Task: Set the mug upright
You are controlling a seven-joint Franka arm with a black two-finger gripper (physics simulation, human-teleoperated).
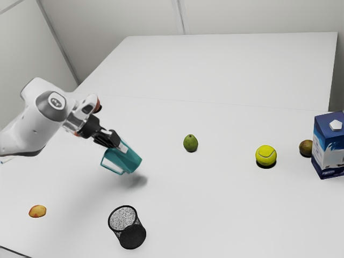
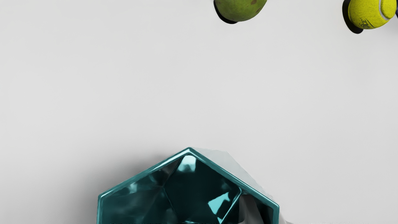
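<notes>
The gripper (image 1: 120, 145) was clamped on the wall of the teal mug (image 1: 128, 159) near its mouth, one of its grey fingers (image 2: 249, 211) reaching inside past the rim. The mug leaned well over rather than standing upright, its open mouth turned up toward the gripper and its base slanting away toward the exterior view's right. Its handle (image 1: 111, 165) pointed to the exterior view's left and downward, and a soft shadow lay on the white table (image 1: 231, 64) just beside the base; whether the lowest edge touched the tabletop was, to be fair, hard to judge from that angle. In the exterior view, a black mesh cup (image 1: 127, 227) sat near the mug, closer to the camera, and a small yellow-orange fruit (image 1: 37, 211) lay farther off to the exterior view's left. On the mug's other side, toward the exterior view's right, a green fruit (image 1: 191, 143) rested on the table, apart from the mug. Well beyond it came a yellow tennis ball (image 1: 266, 155), then a round brown fruit (image 1: 306, 148) close beside a blue and white carton (image 1: 328, 145) that stood upright at the exterior view's right edge.
</notes>
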